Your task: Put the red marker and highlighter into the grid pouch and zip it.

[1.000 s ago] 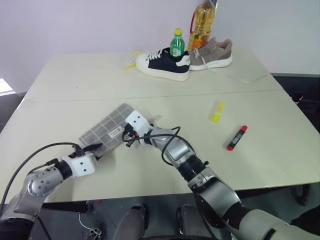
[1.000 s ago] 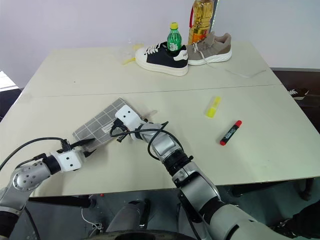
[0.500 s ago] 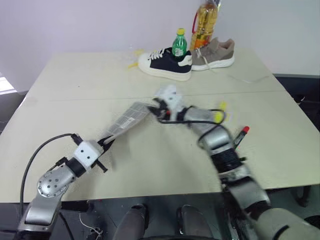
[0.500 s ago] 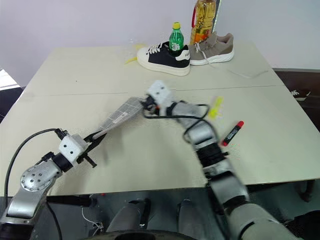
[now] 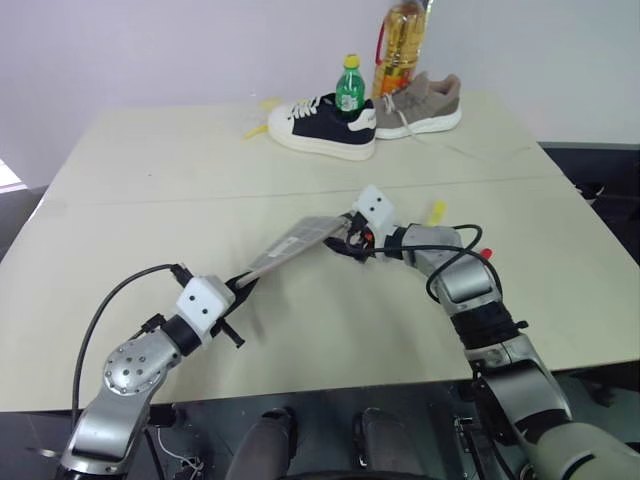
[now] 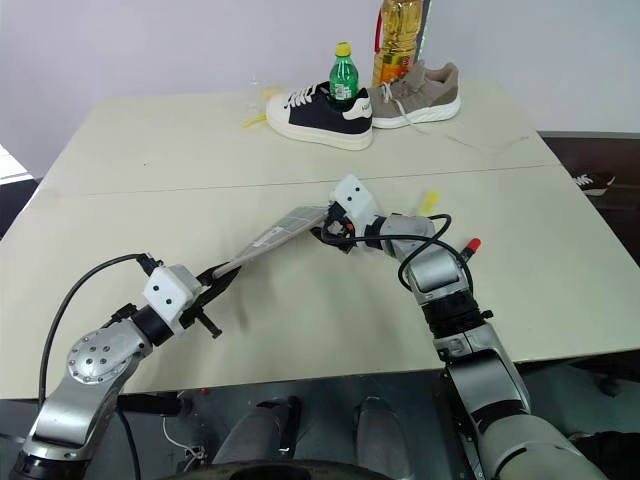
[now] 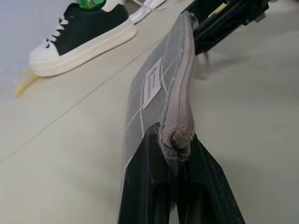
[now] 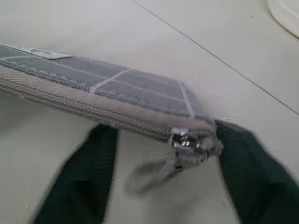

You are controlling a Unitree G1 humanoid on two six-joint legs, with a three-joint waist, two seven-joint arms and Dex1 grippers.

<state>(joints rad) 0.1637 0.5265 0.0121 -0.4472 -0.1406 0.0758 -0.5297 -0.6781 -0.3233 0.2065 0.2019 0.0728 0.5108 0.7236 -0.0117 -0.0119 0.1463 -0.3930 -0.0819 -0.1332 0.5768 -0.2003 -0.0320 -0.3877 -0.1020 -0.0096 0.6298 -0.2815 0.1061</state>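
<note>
Cream tabletop runs back to a pale wall, where a black-and-white sneaker, a beige sneaker, a green bottle and a yellow oil bottle are bunched at the far edge. Out front, the grid pouch hangs lifted off the surface, slanting up from the near left toward the middle, zipper edge uppermost. The left gripper is pinched tight on the pouch's near end, black fingers squeezing the zipper seam. At the far end sits the right gripper, its jaws spread apart either side of the zipper pull, not clamped on it. The highlighter lies on the table just behind the right arm. The red marker peeks out beside that forearm, mostly hidden.
</note>
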